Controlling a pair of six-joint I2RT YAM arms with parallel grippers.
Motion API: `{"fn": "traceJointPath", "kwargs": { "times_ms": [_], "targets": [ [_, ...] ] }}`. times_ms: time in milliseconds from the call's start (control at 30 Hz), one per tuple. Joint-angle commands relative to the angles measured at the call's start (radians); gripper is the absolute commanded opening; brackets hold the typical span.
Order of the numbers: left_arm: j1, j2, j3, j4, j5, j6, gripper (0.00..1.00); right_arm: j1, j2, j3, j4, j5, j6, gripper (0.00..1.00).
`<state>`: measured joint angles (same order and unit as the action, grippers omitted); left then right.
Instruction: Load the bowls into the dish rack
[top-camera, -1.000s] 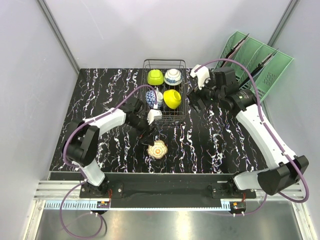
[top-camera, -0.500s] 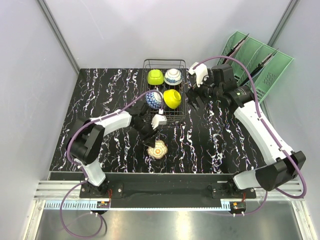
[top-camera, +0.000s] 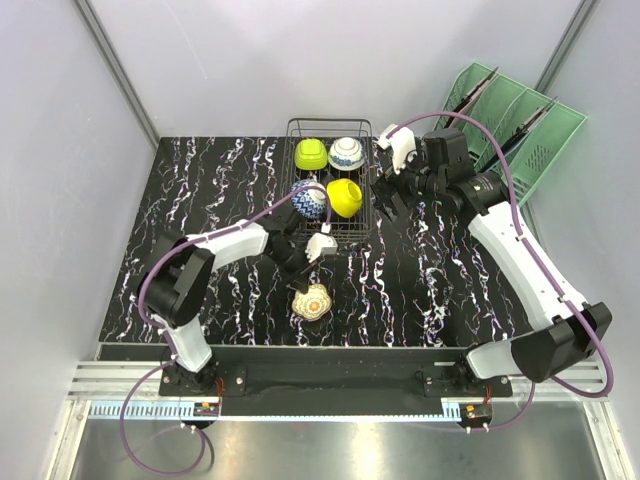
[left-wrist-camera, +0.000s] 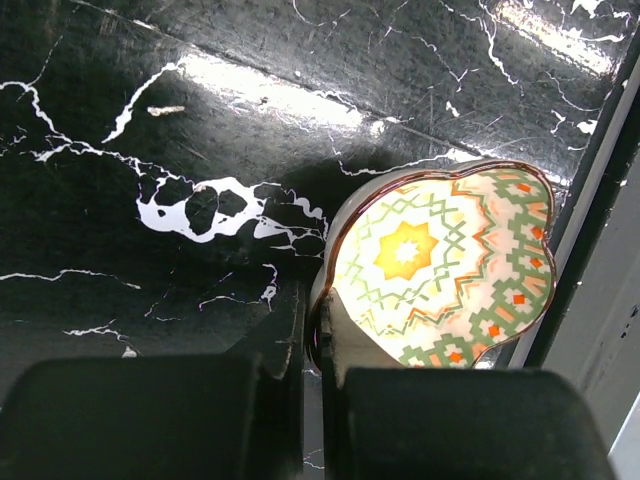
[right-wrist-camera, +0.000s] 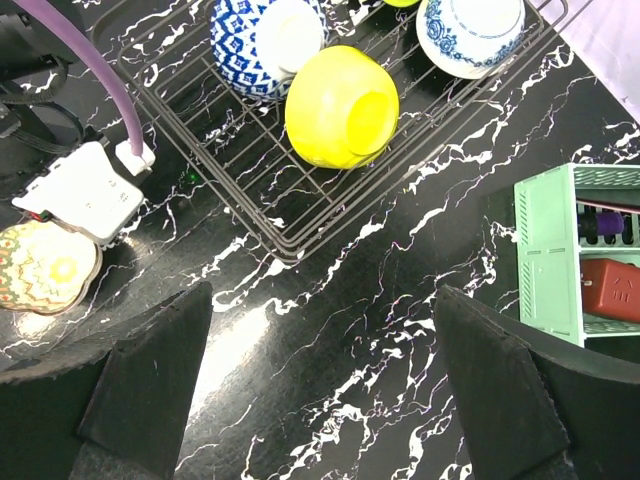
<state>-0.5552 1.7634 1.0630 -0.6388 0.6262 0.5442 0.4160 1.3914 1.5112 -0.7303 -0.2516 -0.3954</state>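
A scalloped bowl (top-camera: 312, 300) with a yellow, green and orange pattern sits on the black marble table near the front. My left gripper (top-camera: 303, 276) is shut on its rim; in the left wrist view the rim (left-wrist-camera: 325, 300) is pinched between the jaws, one finger inside the bowl (left-wrist-camera: 440, 265) and one outside. The wire dish rack (top-camera: 329, 122) holds a lime-green bowl (top-camera: 310, 154), a white-and-blue bowl (top-camera: 347, 153), a blue floral bowl (top-camera: 308, 199) and a yellow bowl (top-camera: 344, 197). My right gripper (top-camera: 388, 195) hangs open just right of the rack, over bare table (right-wrist-camera: 325, 380).
A mint-green slotted organizer (top-camera: 510, 120) stands at the back right, close behind the right arm. The rack's front corner (right-wrist-camera: 285, 250) lies just ahead of the right fingers. Grey walls close in both sides.
My left gripper moved down slightly from just above the patterned bowl's rim and closed on it. The right gripper drew slightly closer to the rack, still open.
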Motion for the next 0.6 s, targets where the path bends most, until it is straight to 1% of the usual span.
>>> {"fn": "traceJointPath", "kwargs": {
  "times_ms": [0, 67, 100, 167, 233, 267, 333, 367, 400, 433, 500, 533, 567],
  "targets": [
    [-0.012, 0.024, 0.006, -0.025, -0.017, 0.026, 0.00, -0.003, -0.038, 0.021, 0.017, -0.035, 0.023, 1.00],
    [-0.011, -0.001, -0.003, -0.028, -0.003, 0.031, 0.00, -0.002, -0.038, 0.021, 0.017, -0.052, 0.032, 1.00],
    [-0.005, -0.014, -0.005, -0.035, 0.025, 0.039, 0.00, -0.003, -0.038, 0.021, 0.017, -0.058, 0.036, 1.00],
    [0.011, -0.082, 0.000, -0.045, 0.082, 0.045, 0.00, -0.003, -0.040, 0.017, 0.017, -0.086, 0.056, 1.00],
    [0.052, -0.160, 0.021, -0.058, 0.122, 0.048, 0.00, -0.003, -0.042, 0.009, 0.020, -0.113, 0.075, 1.00],
    [0.070, -0.188, 0.029, -0.061, 0.163, 0.049, 0.00, -0.008, -0.048, 0.006, 0.023, -0.159, 0.102, 1.00],
    [0.135, -0.267, 0.054, -0.065, 0.202, 0.051, 0.00, -0.016, -0.048, -0.002, 0.034, -0.225, 0.159, 1.00],
    [0.156, -0.294, 0.061, -0.065, 0.231, 0.054, 0.00, -0.029, -0.043, -0.002, 0.038, -0.304, 0.185, 1.00],
    [0.196, -0.339, 0.078, -0.065, 0.242, 0.053, 0.00, -0.034, -0.040, -0.008, 0.060, -0.348, 0.214, 1.00],
    [0.211, -0.361, 0.087, -0.065, 0.247, 0.056, 0.00, -0.040, -0.034, -0.014, 0.078, -0.433, 0.283, 1.00],
    [0.239, -0.416, 0.103, -0.059, 0.254, 0.065, 0.00, -0.052, -0.009, -0.048, 0.145, -0.520, 0.360, 0.98],
    [0.242, -0.430, 0.106, -0.055, 0.254, 0.068, 0.00, -0.052, 0.001, -0.058, 0.167, -0.558, 0.435, 0.98],
    [0.242, -0.442, 0.107, -0.047, 0.256, 0.066, 0.00, -0.052, 0.032, -0.069, 0.190, -0.642, 0.470, 0.97]
  ]
}}
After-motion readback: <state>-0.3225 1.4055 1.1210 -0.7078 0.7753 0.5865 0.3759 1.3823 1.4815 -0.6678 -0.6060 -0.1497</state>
